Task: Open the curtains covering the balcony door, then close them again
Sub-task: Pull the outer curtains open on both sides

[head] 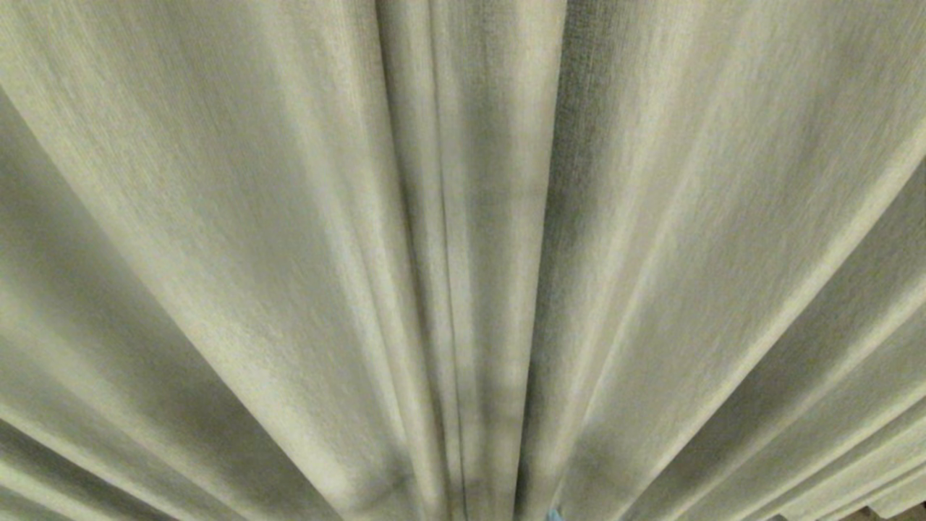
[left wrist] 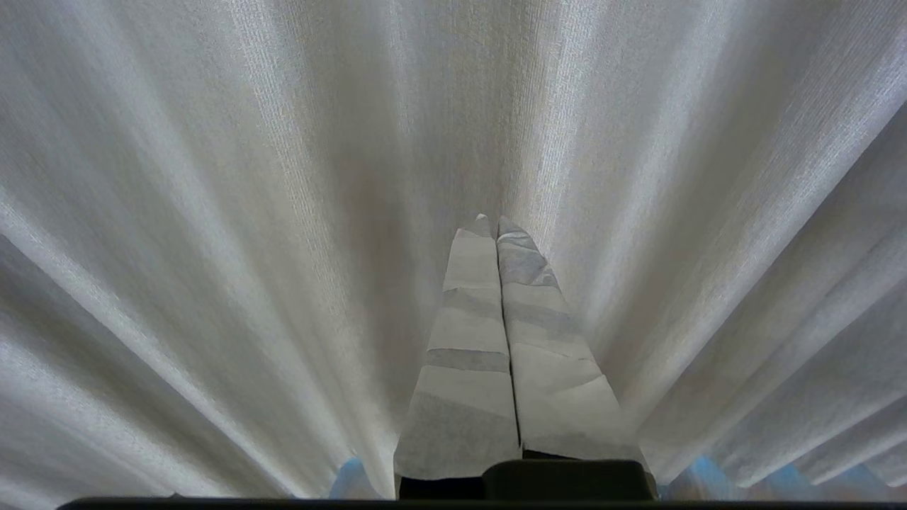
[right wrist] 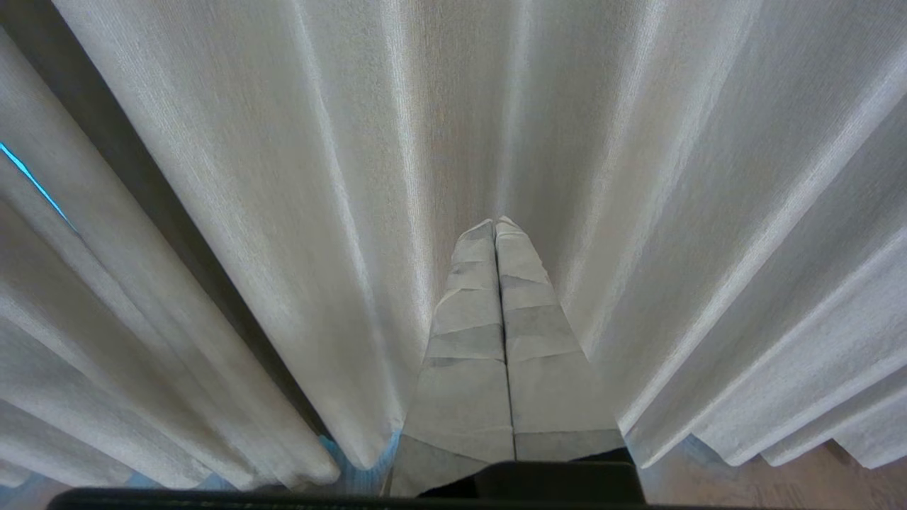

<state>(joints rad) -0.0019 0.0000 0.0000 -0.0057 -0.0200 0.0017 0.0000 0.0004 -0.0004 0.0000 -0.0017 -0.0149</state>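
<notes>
- The curtains (head: 289,239) fill the whole head view, drawn across and hanging in deep folds; whatever lies behind them, the balcony door included, is hidden, and neither arm shows in that view.
- The cloth is a thick beige-grey weave with a fine grain, its pleats rounded, pale on the ridges and dark in the hollows.
- Two panels meet at a narrow dark seam near the middle of the head view; in the right wrist view a dark gap runs between two folds, with a thin line of blue light beside it.
- The hem is cut off in most places; a strip of floor (right wrist: 779,482) shows below it in the right wrist view.
- The left gripper (left wrist: 493,225) points at a fold, fingers wrapped in pale tape and pressed together, holding nothing; whether the tips touch the cloth is unclear.
- The right gripper (right wrist: 495,227) is likewise taped, closed and empty, aimed at a pleat close ahead.
</notes>
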